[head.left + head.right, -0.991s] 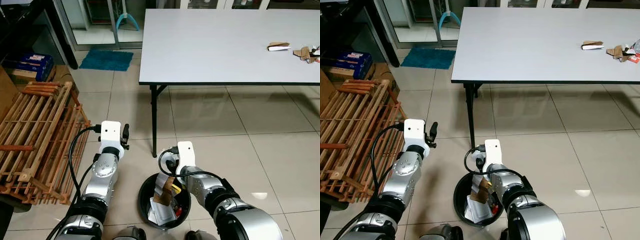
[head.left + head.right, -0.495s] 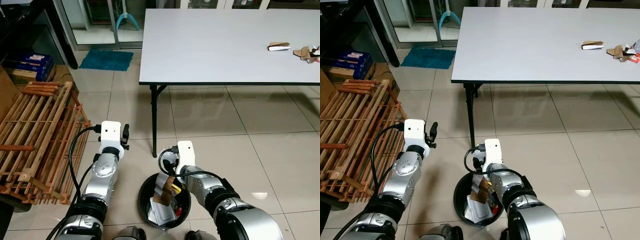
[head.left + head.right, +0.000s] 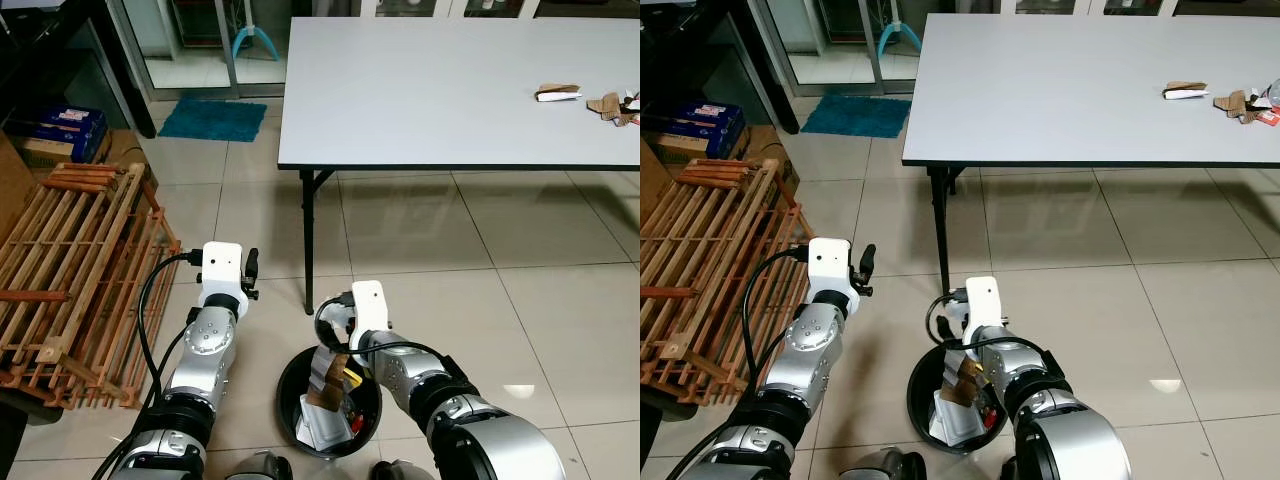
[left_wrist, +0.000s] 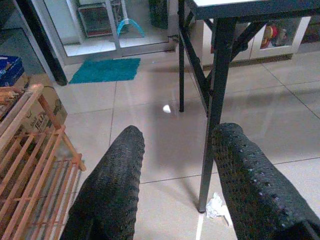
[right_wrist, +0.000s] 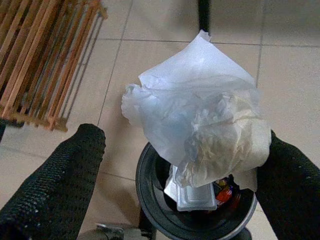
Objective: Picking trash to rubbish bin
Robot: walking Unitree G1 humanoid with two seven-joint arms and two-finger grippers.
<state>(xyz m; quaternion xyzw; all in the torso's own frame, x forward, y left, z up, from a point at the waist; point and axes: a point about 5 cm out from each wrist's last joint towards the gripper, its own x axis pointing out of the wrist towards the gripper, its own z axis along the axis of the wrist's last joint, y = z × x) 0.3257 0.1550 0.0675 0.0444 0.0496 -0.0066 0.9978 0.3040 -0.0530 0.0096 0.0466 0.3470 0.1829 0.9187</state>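
- The left gripper (image 4: 172, 185) is hanging idle beside the wooden rack (image 3: 70, 270), its fingers spread and holding nothing.
- The right gripper (image 5: 175, 170) is still hovering over the black bin (image 3: 300, 375), having edged only slightly in the last second; its fingers are parted, yet the crumpled white wrapper (image 5: 200, 120) is clinging to one finger (image 5: 287, 180), so the drop is not finished.
- More scraps (image 3: 600, 100) are waiting on the table (image 3: 420, 90), close together.
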